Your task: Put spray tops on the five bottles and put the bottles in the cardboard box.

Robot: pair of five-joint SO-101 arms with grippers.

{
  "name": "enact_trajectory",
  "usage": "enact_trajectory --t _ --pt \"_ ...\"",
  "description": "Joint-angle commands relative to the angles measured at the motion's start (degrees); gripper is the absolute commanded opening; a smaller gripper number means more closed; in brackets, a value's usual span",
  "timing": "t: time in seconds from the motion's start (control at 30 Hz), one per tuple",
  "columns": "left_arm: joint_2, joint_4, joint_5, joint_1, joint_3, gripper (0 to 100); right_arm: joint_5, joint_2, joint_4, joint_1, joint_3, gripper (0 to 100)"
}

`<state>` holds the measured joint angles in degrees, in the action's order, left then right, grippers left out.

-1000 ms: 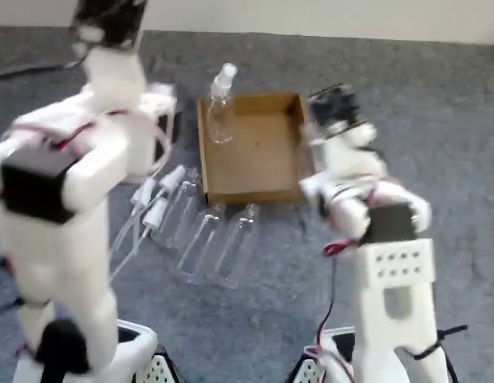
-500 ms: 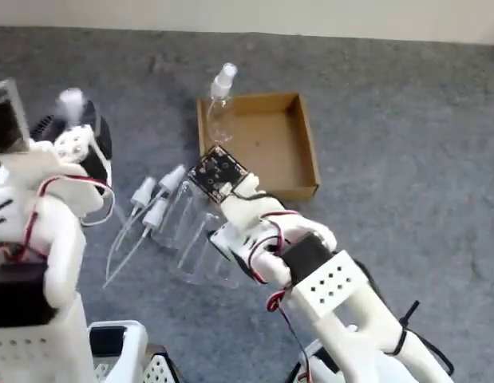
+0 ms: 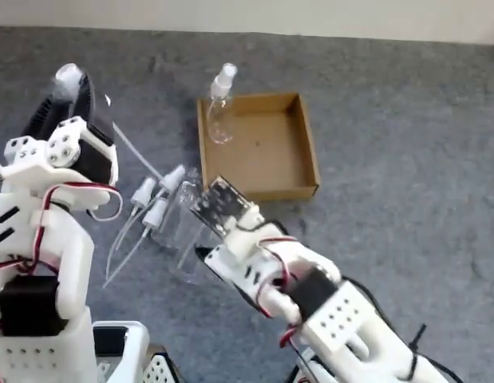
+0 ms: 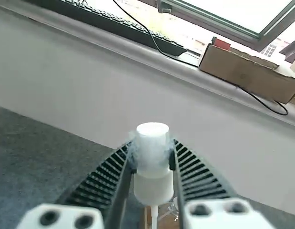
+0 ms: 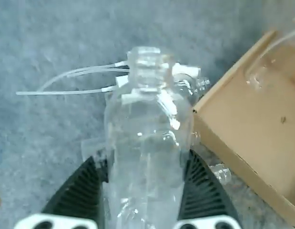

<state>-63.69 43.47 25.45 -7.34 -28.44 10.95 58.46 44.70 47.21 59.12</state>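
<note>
1. The left gripper (image 4: 152,155) pinches a spray top (image 4: 152,136), held high.
2. The right gripper (image 5: 145,162) clasps an uncapped bottle (image 5: 145,119) near the cardboard box (image 3: 310,163), neck pointing outward, well apart from that top.

White spray top (image 4: 153,164), clear bottle (image 5: 146,138)

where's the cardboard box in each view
high view: cardboard box upper centre.
right wrist view: its corner beside the held bottle.
left wrist view: probably the brown sliver under the held spray top.
shared landmark: the capped bottle standing in the box.
</note>
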Motion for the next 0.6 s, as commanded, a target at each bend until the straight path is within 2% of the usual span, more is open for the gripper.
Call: enact_trajectory --t 0.0,0.33,0.57 --pt "-0.5 -1.8 0.7 3.9 -0.5 0 -0.8 5.1 -1.5 0.7 0.9 0.3" --pt "-0.9 1.1 0.7 10.6 -4.3 0 -0.8 5.1 -1.7 0.3 1.4 0.3" --pt "-1.5 2.0 0.4 9.5 0.0 0 -0.8 5.1 -1.7 0.3 1.5 0.3"
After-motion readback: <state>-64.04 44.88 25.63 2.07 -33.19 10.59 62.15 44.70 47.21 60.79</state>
